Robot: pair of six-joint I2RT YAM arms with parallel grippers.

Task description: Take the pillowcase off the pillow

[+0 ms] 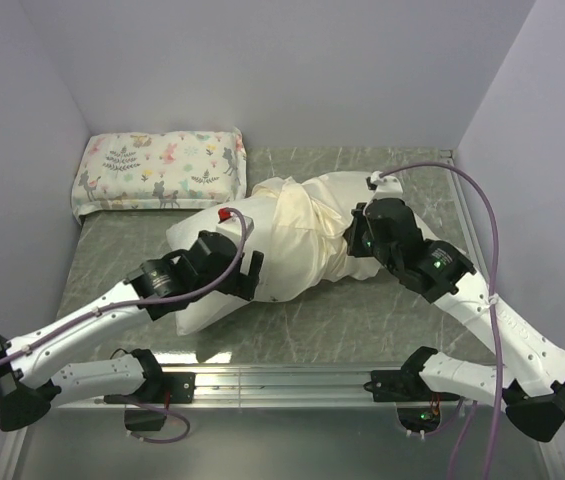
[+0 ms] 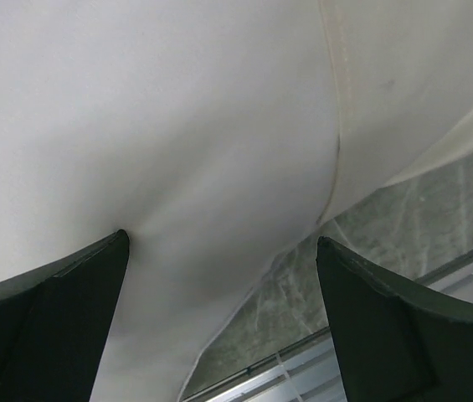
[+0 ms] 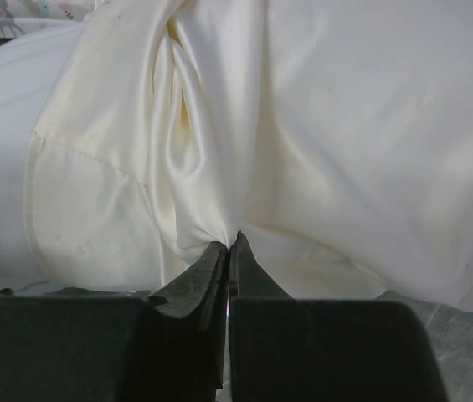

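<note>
One pillowcase [image 1: 297, 235], one pillow [image 1: 202, 310], one floral pillow [image 1: 157, 170]. Left gripper [image 2: 221, 243] spread wide; right gripper [image 3: 229, 243] clenched on pillowcase fold.

Pillow [image 1: 192, 238] central on the table [image 1: 362, 320], pillowcase [image 1: 297, 235] over its right part, smaller pillow [image 1: 160, 170] behind at left.

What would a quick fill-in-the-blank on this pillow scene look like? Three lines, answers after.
1. The right gripper is ____ on a fold of the pillowcase.
2. The left gripper is ____ and holds nothing, close to the bare white pillow.
3. The printed pillow lies in the far ____ corner of the table.

Missing words: shut; open; left.
</note>
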